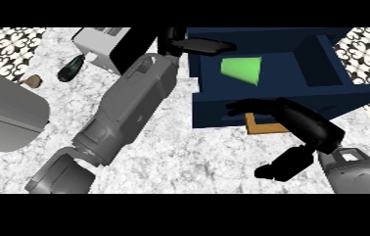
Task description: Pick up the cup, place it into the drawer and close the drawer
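A green cup point(244, 69) lies on its side inside the open dark blue drawer point(217, 110), which fills the upper right of the frame; the cup sits toward the drawer's left half, resting on the blue floor and touching neither hand. The left hand point(194, 45) shows at the top centre of the frame, at the end of a long grey forearm that runs diagonally up from the lower left; its black fingers stretch out straight toward the right over the drawer's upper left rim, just above the cup, holding nothing. The right hand point(264, 107) comes in from the lower right corner, its black fingers spread and laid against the drawer's front wall at the middle right of the frame, not curled around anything. Just below that hand the drawer's orange-brown handle sticks out from the drawer front. In the upper left of the frame a white box-shaped appliance point(101, 41) stands on the speckled white counter point(180, 156), with a dark green bottle-like object point(71, 68) lying beside it and a small tan object point(30, 81) further left. A grey rounded basin point(18, 115) occupies the left edge.
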